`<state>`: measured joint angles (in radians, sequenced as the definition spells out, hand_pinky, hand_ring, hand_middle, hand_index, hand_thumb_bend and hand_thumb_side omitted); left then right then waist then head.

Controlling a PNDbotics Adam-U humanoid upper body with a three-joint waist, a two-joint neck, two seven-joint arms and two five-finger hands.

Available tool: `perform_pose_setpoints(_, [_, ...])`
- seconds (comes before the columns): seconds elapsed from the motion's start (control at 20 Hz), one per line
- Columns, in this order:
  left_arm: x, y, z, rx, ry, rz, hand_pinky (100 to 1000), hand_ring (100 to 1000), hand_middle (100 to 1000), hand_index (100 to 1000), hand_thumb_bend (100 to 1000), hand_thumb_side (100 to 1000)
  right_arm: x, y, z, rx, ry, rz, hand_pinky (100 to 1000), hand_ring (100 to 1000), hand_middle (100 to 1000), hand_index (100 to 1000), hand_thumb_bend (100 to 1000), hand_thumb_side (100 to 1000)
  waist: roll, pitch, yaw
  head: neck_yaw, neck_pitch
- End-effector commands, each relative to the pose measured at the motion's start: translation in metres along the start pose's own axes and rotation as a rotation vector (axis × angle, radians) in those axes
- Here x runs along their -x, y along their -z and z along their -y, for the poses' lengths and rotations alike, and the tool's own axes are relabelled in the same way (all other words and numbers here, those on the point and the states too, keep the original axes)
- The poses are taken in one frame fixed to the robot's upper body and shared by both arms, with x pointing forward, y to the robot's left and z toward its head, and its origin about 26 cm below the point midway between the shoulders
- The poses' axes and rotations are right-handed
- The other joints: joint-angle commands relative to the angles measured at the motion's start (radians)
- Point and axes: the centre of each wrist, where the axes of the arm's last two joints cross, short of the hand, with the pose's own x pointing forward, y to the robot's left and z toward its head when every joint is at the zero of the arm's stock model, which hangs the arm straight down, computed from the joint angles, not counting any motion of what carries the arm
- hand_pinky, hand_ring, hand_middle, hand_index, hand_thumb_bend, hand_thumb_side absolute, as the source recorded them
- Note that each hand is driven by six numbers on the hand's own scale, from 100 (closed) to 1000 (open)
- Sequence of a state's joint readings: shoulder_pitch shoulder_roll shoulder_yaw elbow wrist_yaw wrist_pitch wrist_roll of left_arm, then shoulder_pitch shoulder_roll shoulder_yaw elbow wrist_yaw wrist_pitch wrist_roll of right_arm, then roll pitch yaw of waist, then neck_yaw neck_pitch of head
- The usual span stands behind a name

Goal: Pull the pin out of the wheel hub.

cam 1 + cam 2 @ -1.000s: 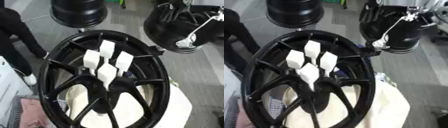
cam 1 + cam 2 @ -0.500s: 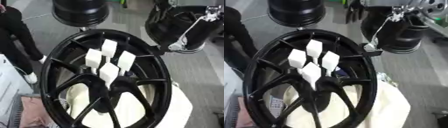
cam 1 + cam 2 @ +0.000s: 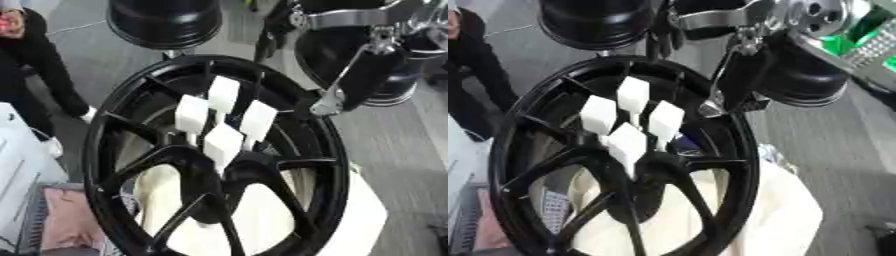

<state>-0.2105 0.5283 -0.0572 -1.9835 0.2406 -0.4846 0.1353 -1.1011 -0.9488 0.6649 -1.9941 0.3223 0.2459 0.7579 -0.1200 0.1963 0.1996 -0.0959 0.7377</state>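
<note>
A large black wheel hub [image 3: 219, 165] is seen standing tilted over a cream cloth [image 3: 359, 220], filling most of both views. 4 white block-shaped pins [image 3: 223, 120] are set in a cluster above its centre, well inside the rim, each on a thin stem. The right arm [image 3: 798, 55] is brought in from the upper right, black with silver joints, just above the hub's upper right rim. Of the right hand [image 3: 662, 37] only dark fingers near the top rim are made out; they are spread. They are seen apart from the pins.
</note>
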Motion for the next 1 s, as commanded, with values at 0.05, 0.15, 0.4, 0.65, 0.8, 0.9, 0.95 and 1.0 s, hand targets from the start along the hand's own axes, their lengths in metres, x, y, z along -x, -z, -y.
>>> perform_pose_setpoints(0.05, [-0.006,0.006,-0.003,0.028,0.021,0.023,766,640,631,819,100,670,-0.001,-0.004,0.008,0.016,-0.046,0.027,853,759,697,788,466,157,0.006,-0.008,0.003,-0.003,-0.004])
perform_pose_setpoints(0.15, [-0.005,0.006,-0.002,0.029,0.021,0.023,766,640,631,819,100,673,-0.001,-0.004,0.006,0.017,-0.057,0.039,853,758,696,787,466,157,0.005,-0.002,0.008,-0.004,-0.007])
perform_pose_setpoints(0.4, [-0.005,0.006,0.0,0.031,0.02,0.026,765,638,630,819,100,681,0.001,-0.002,0.0,0.031,-0.068,0.054,853,758,696,786,462,145,0.003,0.012,0.022,-0.012,-0.014])
perform_pose_setpoints(0.65, [-0.005,0.007,0.002,0.035,0.019,0.028,765,636,629,819,100,691,0.002,-0.001,-0.004,0.064,-0.109,0.08,856,761,698,788,460,138,-0.001,0.025,0.034,-0.018,-0.022])
perform_pose_setpoints(0.8, [-0.005,0.008,0.003,0.038,0.018,0.031,765,635,628,818,100,694,0.002,0.0,-0.007,0.071,-0.112,0.09,855,760,699,789,458,132,-0.003,0.036,0.041,-0.021,-0.03])
perform_pose_setpoints(0.9, [-0.004,0.008,0.003,0.039,0.019,0.033,765,634,628,818,100,699,0.006,0.001,-0.01,0.075,-0.103,0.084,853,759,698,788,457,127,-0.004,0.044,0.045,-0.023,-0.035])
perform_pose_setpoints(0.95, [-0.004,0.008,0.004,0.039,0.019,0.034,765,634,628,818,100,701,0.007,0.001,-0.011,0.077,-0.099,0.08,853,758,697,788,455,125,-0.005,0.048,0.047,-0.023,-0.036])
perform_pose_setpoints(1.0, [-0.004,0.009,0.004,0.04,0.019,0.034,765,633,628,818,100,703,0.009,0.002,-0.013,0.078,-0.095,0.076,852,757,696,789,450,119,-0.006,0.052,0.049,-0.023,-0.038])
